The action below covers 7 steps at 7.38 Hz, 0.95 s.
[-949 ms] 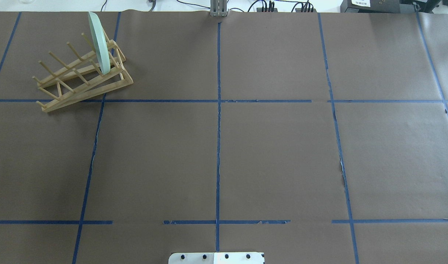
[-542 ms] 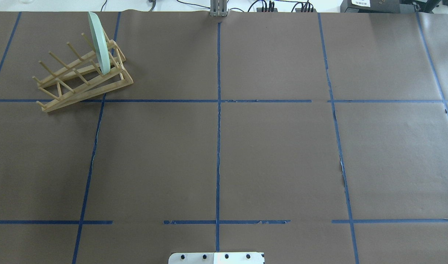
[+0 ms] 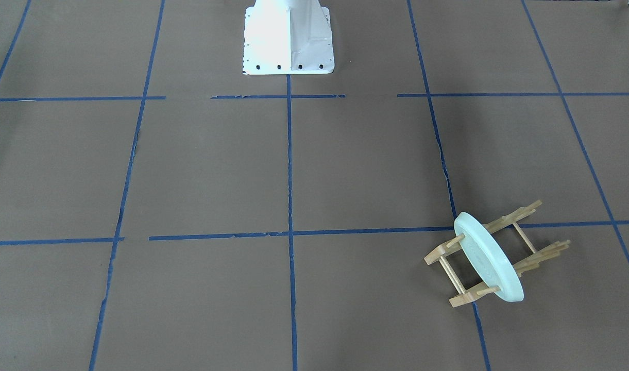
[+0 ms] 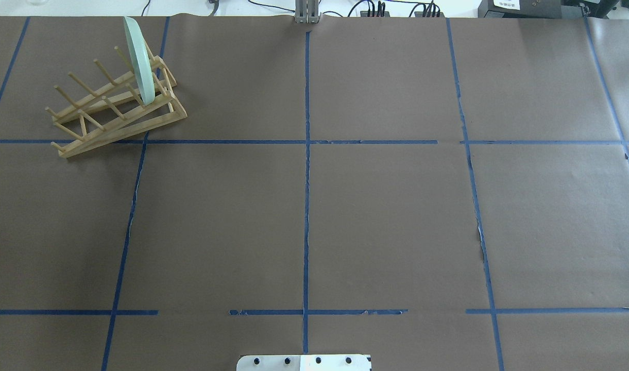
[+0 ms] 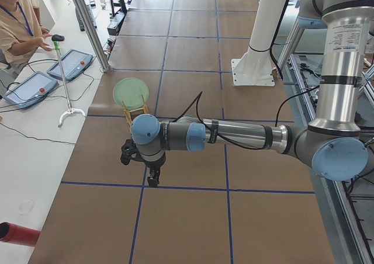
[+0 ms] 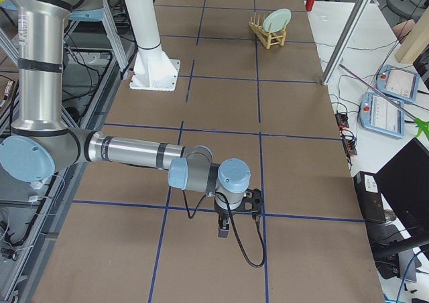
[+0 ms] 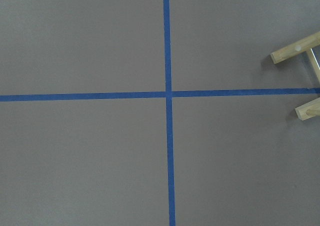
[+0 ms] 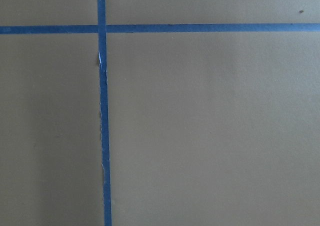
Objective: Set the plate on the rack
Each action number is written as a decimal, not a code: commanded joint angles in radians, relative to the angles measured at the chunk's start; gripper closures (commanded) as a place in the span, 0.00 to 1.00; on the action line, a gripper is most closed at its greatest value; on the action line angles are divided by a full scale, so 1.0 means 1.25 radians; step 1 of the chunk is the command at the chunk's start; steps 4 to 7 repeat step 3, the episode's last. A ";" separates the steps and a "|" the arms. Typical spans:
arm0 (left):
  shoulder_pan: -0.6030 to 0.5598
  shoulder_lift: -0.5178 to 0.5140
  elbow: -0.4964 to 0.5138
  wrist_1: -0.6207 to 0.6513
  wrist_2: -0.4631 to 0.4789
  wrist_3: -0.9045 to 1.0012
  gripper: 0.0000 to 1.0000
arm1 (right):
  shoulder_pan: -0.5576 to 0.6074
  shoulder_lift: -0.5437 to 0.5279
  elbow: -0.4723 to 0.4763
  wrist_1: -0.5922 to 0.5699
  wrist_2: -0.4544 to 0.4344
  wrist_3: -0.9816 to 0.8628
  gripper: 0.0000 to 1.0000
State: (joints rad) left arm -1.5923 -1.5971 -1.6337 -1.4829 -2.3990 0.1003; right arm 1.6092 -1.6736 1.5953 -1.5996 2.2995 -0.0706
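The pale mint-green plate (image 4: 139, 62) stands on edge in the end slot of the light-wood rack (image 4: 113, 111) at the far left of the table. Both show in the front view, plate (image 3: 487, 263) and rack (image 3: 533, 250), in the left side view, plate (image 5: 131, 92) and rack, and in the right side view, plate (image 6: 277, 20) and rack. My left gripper (image 5: 153, 179) hangs above the table, apart from the rack on the near side; I cannot tell if it is open. My right gripper (image 6: 224, 232) hangs far from the rack; I cannot tell its state. Two rack rail ends (image 7: 295, 51) show in the left wrist view.
Brown paper with blue tape lines (image 4: 306, 206) covers the table. The white robot base (image 3: 288, 36) stands at the table's near edge. An operator (image 5: 17, 24) and control pendants (image 5: 29, 86) are at a side bench.
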 commanded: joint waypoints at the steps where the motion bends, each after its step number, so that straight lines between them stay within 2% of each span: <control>1: 0.000 -0.001 0.004 0.001 -0.004 0.007 0.00 | 0.000 0.000 0.000 0.001 0.000 0.000 0.00; 7: -0.001 -0.003 0.002 0.000 0.002 0.008 0.00 | 0.000 0.000 0.000 0.000 0.000 0.001 0.00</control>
